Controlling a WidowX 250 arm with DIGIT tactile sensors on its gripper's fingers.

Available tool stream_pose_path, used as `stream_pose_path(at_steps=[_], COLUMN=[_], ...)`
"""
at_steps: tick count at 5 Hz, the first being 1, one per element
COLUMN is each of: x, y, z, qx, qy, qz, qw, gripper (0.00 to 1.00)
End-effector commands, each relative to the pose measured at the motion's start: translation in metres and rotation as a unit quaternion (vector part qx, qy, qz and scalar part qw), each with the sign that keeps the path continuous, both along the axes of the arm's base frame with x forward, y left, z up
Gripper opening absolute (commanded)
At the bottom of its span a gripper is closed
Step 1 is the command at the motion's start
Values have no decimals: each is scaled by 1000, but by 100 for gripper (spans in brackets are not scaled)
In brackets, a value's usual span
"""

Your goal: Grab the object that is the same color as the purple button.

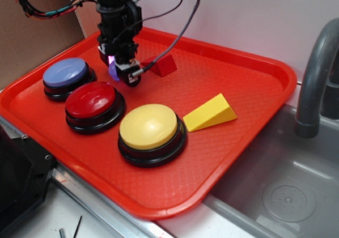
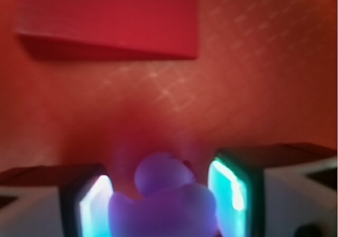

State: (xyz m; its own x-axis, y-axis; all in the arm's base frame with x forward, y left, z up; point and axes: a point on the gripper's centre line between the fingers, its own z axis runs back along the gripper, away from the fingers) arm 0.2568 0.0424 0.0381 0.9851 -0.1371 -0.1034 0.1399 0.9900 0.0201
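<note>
The object, a small lavender-purple blob, sits between my gripper's two lit pads and touches both of them. From the exterior view the gripper is low over the back left of the red tray, with the object showing as a purple sliver at its left side. The purple button, lavender-blue on a black base, stands at the tray's left, just left of the gripper.
A red wedge lies right of the gripper, ahead of it in the wrist view. A red button, a yellow button and a yellow wedge sit nearer the front. A sink and grey faucet are at the right.
</note>
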Motion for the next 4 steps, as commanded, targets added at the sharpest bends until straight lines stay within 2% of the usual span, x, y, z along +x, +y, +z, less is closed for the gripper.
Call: stream_pose_path(at_steps=[1,3,4], x=[2,-23,-32], y=[-25,-64,-78], z=[107,186,197], qx=[-60,-61,-60], qy=[-46,-108,-129], qz=[53,58,40], qw=[996,991,989], gripper=[0,0,0])
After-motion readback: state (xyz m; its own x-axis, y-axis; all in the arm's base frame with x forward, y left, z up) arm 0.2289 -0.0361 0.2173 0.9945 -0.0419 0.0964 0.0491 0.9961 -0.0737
